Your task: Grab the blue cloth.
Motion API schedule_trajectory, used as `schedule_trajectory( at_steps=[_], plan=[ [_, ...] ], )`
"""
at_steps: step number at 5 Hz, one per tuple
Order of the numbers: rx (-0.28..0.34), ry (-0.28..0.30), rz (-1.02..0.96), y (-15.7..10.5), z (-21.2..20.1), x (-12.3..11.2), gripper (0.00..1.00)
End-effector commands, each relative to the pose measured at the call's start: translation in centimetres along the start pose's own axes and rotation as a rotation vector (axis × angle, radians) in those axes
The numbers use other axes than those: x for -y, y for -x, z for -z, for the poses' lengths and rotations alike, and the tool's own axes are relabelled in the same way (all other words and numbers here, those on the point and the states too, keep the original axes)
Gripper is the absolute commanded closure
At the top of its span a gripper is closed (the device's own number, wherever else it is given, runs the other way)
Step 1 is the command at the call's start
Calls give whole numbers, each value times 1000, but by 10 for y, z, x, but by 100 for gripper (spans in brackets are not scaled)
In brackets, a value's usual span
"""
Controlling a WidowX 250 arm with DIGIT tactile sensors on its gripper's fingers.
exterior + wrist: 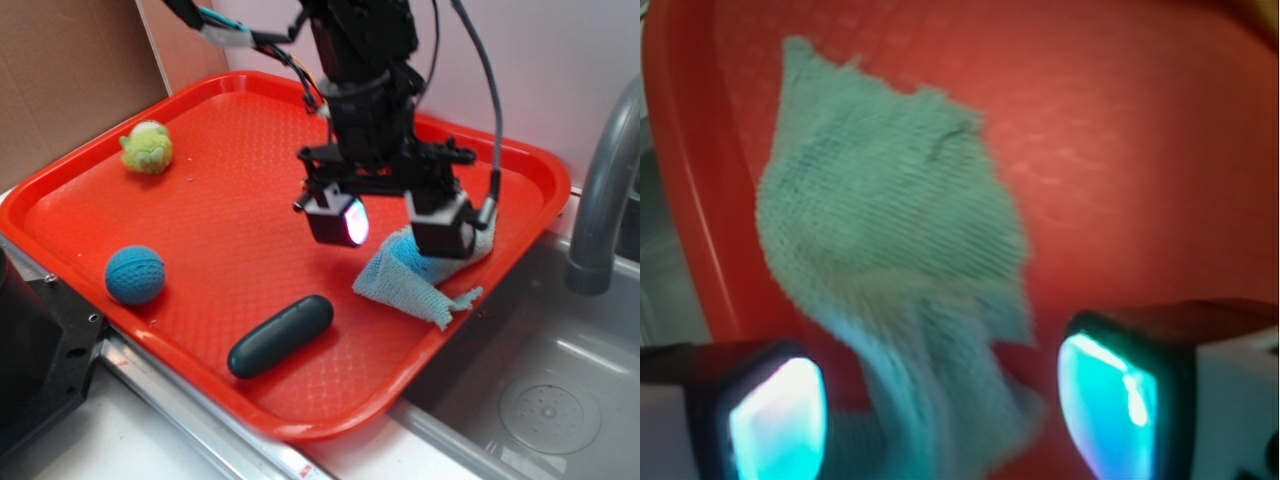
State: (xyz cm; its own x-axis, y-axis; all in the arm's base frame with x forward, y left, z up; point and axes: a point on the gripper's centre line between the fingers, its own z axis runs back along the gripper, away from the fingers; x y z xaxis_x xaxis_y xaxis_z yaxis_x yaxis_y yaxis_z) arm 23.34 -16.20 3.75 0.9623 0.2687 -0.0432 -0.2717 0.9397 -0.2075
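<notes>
Straddling the blue cloth on the red tray, our claw gapes wide; closing and lifting remain.

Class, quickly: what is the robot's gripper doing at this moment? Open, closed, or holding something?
Gripper: open, fingers set wide on either side of the blue cloth, not yet closed on it.
</notes>
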Motion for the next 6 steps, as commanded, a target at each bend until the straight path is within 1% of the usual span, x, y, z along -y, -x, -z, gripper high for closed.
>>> schedule_trajectory(
  at_steps=[1, 2, 3, 4, 5, 6],
  plan=[
    [-54, -55, 35, -6, 16, 2, 20],
    [-75, -104, 63, -7, 5, -6, 100],
    [-59, -175, 84, -6, -30, -13, 100],
    [-13, -205, 46, -6, -87, -39, 100],
    [49, -223, 39, -7, -132, -59, 100],
    [118, -212, 52, -7, -168, -66, 100]
  ],
)
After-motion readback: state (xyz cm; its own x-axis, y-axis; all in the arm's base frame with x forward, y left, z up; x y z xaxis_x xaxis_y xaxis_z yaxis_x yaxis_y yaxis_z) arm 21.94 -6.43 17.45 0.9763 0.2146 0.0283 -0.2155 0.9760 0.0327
